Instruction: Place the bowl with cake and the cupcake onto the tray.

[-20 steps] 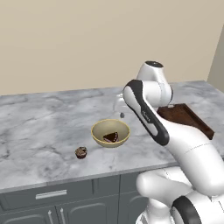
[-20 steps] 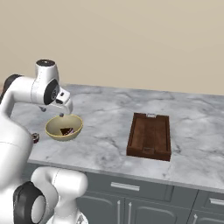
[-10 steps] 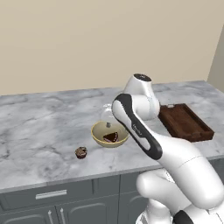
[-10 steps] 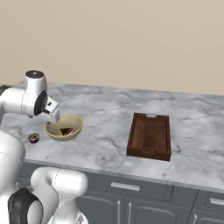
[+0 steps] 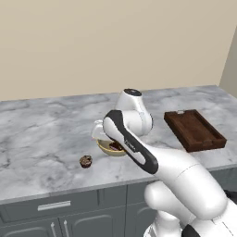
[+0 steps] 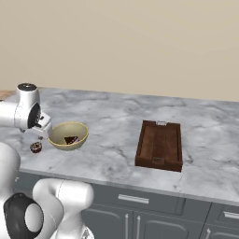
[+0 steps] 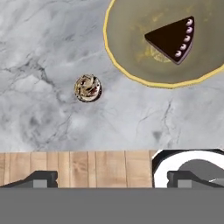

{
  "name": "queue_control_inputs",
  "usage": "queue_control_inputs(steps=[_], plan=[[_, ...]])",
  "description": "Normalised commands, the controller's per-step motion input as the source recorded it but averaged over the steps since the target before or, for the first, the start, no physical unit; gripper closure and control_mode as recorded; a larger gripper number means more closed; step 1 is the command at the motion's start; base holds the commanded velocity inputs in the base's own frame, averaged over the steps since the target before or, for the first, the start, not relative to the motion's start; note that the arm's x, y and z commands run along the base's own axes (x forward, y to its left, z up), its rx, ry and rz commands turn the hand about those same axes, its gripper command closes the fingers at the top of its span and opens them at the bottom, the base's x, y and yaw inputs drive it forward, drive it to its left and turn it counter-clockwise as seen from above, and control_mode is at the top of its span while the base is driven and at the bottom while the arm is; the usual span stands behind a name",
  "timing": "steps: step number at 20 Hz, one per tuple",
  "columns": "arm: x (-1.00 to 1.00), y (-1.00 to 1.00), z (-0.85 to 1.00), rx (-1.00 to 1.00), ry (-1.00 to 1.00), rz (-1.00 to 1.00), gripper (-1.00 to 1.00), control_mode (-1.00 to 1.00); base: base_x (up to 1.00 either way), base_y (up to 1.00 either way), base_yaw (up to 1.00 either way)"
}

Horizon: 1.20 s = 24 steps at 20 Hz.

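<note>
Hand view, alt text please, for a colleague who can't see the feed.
Looking down on grey marble counter: the small round cupcake sits left of centre, apart from the tan bowl at upper right, which holds a dark cake wedge. The gripper fingertips stand apart at the bottom, holding nothing.

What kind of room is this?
It looks like a kitchen, a computer-drawn one. There is a long marble counter with grey cabinets under it, and on the counter a bowl with cake and a cupcake.
</note>
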Motion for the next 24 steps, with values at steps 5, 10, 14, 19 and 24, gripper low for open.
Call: queue_control_inputs(steps=[5,10,14,19,24], plan=[[0.00,0.43,-0.32,0.00,0.08,0.00,-1.00,-1.00,0.00,0.00,0.00],[0.01,0.35,-0.30,-0.02,0.06,0.00,-1.00,-1.00,0.00,0.00,0.00],[0.18,0.16,-0.26,-0.05,0.02,0.00,-1.00,-1.00,0.00,0.00,0.00],[0.29,0.15,-0.31,-0.07,0.00,0.00,-1.00,-1.00,0.00,0.00,0.00],[0.26,0.14,-0.33,-0.04,0.00,0.00,-1.00,-1.00,0.00,0.00,0.00]])
